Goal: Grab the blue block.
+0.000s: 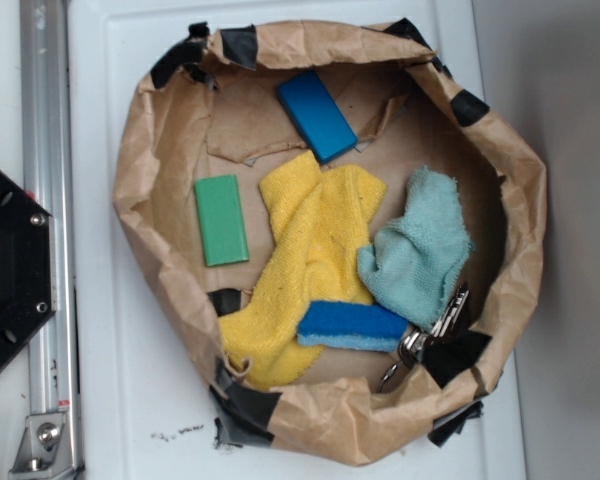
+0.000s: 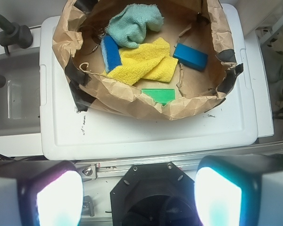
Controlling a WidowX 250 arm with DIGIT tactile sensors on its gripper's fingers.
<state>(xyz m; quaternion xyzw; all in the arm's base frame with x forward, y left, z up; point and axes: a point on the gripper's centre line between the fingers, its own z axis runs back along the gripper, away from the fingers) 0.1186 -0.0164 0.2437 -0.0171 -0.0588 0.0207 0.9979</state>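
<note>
Blue block [image 1: 317, 115], a smooth solid bright-blue rectangular slab with crisp edges, lies flat on the floor of the paper container, at the far side in the exterior view, set at a slant and free of the cloths; its near right corner sits just beside the yellow cloth.

White plastic surface [image 1: 110, 400], the lid of a bin, carries the whole arrangement. A crumpled brown paper bag [image 1: 525, 215] with its rim rolled down and patched with black tape forms a wide open bowl on that surface.

Inside, a rumpled yellow terry cloth [image 1: 315, 260] covers the middle, running from the centre toward the near left. A pale teal terry cloth [image 1: 420, 250] lies to its right, overlapping its edge. A green rectangular block [image 1: 221, 220], flat and apart from the other items, lies at the left. A blue sponge with a paler lower layer [image 1: 352, 325] rests on the near edge of the yellow cloth. Shiny metal objects [image 1: 435, 330], too hidden to identify, protrude beside the sponge at the near right.

The gripper [image 2: 139, 197] shows only in the wrist view, well outside the bag and over the black base, its two fingers [image 2: 59, 197] spread wide with nothing between them.
</note>
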